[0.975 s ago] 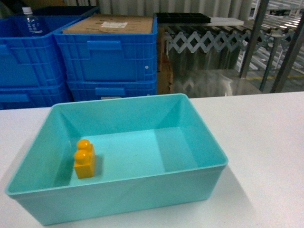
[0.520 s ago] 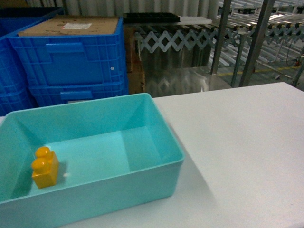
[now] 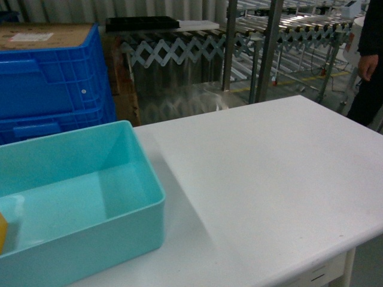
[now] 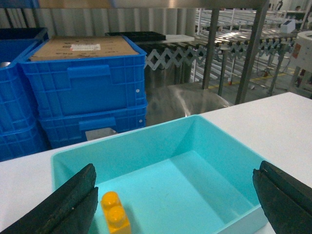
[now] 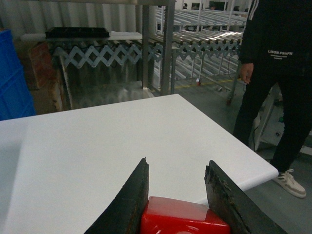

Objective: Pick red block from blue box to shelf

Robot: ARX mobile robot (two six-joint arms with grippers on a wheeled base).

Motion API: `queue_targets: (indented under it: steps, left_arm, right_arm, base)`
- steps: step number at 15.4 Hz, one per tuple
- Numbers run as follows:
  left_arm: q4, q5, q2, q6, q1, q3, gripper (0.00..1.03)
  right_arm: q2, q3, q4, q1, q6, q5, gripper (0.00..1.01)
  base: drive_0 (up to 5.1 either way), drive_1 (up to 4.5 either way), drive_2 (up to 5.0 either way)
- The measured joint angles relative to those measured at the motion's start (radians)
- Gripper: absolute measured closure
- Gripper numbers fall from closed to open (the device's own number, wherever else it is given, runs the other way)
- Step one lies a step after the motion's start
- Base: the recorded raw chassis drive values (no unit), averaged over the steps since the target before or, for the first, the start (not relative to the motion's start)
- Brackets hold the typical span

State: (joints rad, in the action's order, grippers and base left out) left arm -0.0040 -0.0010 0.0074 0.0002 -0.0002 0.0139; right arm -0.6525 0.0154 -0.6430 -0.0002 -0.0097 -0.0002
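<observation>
In the right wrist view my right gripper (image 5: 178,163) is shut on the glossy red block (image 5: 183,217), held above the white table. The turquoise blue box (image 3: 78,197) sits at the table's left. My left gripper (image 4: 176,168) hangs wide open over the blue box (image 4: 214,146), its fingers (image 4: 73,200) apart with nothing between them. The steel-frame shelf (image 3: 269,48) with roller tiers stands behind the table, and the shelf (image 5: 168,44) also shows in the right wrist view. Neither gripper shows in the head view.
A yellow two-stud brick (image 4: 117,219) lies inside the box. Stacked royal-blue crates (image 3: 48,84) with cardboard on top stand behind it. A person in black (image 5: 282,73) stands by the table's right edge (image 3: 335,239). A folding lattice conveyor (image 3: 173,48) is behind.
The head view has swung to the right: the box has slid to the left edge of the frame, the yellow brick is nearly out of it, and a person has come into sight.
</observation>
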Motion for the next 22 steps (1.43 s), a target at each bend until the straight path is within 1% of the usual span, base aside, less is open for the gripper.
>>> queue_targets:
  steps: [22]
  left_arm:
    - [0.0, 0.0, 0.0, 0.0, 0.0, 0.0, 0.05]
  right_arm:
    - [0.0, 0.0, 0.0, 0.0, 0.002, 0.0, 0.73]
  base:
    - [-1.5, -1.54, -1.5]
